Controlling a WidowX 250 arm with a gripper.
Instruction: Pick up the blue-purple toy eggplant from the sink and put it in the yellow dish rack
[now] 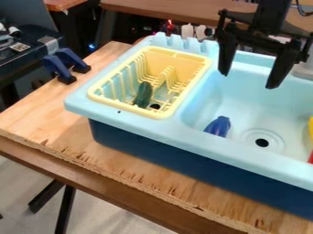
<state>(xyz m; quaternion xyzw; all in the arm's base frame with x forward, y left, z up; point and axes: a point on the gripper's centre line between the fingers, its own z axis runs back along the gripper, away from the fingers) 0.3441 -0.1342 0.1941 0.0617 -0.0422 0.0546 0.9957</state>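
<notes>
The black gripper (249,82) hangs at the upper right over the back of the light blue sink (245,103), its two fingers spread wide with nothing between them. Below and to its left, a blue object (218,126) lies in the basin near the front wall, left of the drain. A yellow dish rack (177,55) sits in the left side of the sink unit, holding a dark green cucumber-like object (143,94). The gripper touches none of these.
At the right edge, a yellow object (310,128) and a red one (310,157) are partly visible in the basin. Blue clamps (58,67) grip the wooden table (36,114) at the left. Scalloped uprights (183,43) rise along the sink's back rim.
</notes>
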